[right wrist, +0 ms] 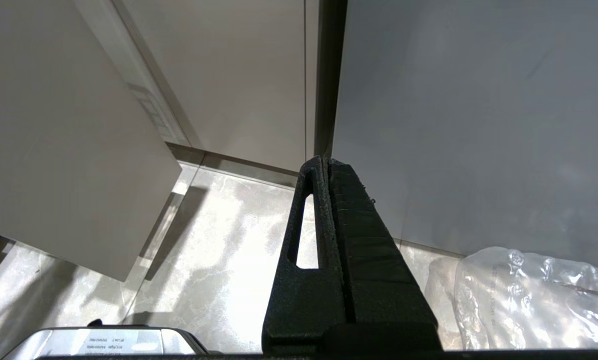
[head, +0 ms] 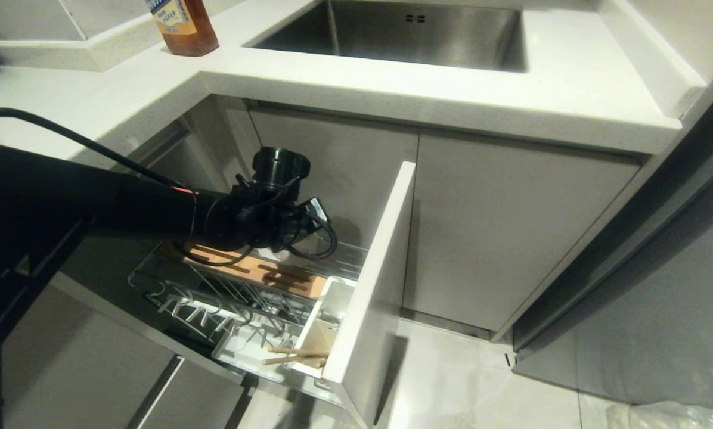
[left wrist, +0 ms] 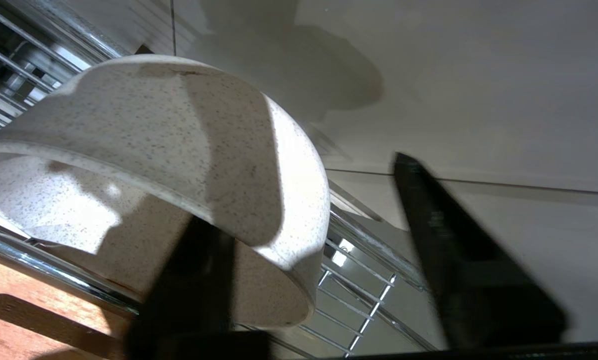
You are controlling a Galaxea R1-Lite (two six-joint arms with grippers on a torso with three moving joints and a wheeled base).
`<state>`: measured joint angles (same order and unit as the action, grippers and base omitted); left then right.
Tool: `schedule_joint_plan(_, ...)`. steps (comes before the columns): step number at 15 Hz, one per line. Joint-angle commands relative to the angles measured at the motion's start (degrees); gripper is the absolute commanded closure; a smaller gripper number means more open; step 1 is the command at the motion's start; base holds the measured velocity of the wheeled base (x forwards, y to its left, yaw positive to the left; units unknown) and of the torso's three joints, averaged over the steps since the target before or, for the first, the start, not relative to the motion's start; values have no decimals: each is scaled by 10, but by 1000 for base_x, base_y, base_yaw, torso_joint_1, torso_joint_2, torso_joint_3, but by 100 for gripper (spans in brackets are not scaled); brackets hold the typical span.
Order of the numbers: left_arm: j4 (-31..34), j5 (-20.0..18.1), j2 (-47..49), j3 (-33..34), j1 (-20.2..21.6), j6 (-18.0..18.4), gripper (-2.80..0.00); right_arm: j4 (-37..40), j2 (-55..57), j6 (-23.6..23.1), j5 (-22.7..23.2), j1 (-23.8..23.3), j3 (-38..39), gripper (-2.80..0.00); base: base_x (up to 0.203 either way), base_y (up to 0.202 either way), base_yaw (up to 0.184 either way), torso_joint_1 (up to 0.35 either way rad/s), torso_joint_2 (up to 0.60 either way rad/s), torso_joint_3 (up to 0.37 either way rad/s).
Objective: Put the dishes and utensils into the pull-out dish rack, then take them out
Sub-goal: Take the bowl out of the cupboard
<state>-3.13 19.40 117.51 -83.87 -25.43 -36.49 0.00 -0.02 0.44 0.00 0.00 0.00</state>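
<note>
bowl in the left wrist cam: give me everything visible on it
The bowl is cream-white with fine dark speckles, matte, plastic-looking, round with a thick rim. It is tipped on its side over the rack's chrome wires, above the slotted wooden strip. One dark finger of the left end effector overlaps its rim; the other stands apart.

The cream-white speckled bowl (left wrist: 144,150) is tilting on its side over the chrome wires of the pull-out dish rack (head: 213,298), beside the slotted wooden strip (head: 273,277). The pale wooden chopsticks (head: 294,356) are leaning in the white utensil caddy (head: 324,325) by the rack's front panel.
</note>
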Motion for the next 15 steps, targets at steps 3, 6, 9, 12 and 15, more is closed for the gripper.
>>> schedule_joint_plan(3, 0, 1, -4, 4, 0, -3, 0, 0, 0, 0, 0, 0, 0, 0, 0, 0, 0, 0, 0, 0)
schedule_joint_plan(6, 0, 1, -7, 6, -1, -3, 0, 0, 0, 0, 0, 0, 0, 0, 0, 0, 0, 0, 0, 0)
schedule_joint_plan(9, 0, 2, -14, 10, -3, -3, 0, 0, 0, 0, 0, 0, 0, 0, 0, 0, 0, 0, 0, 0)
schedule_joint_plan(12, 1, 2, -49, 16, -5, -3, 0, 0, 0, 0, 0, 0, 0, 0, 0, 0, 0, 0, 0, 0)
schedule_joint_plan(15, 3, 3, -102, 27, -13, -3, 0, 0, 0, 0, 0, 0, 0, 0, 0, 0, 0, 0, 0, 0)
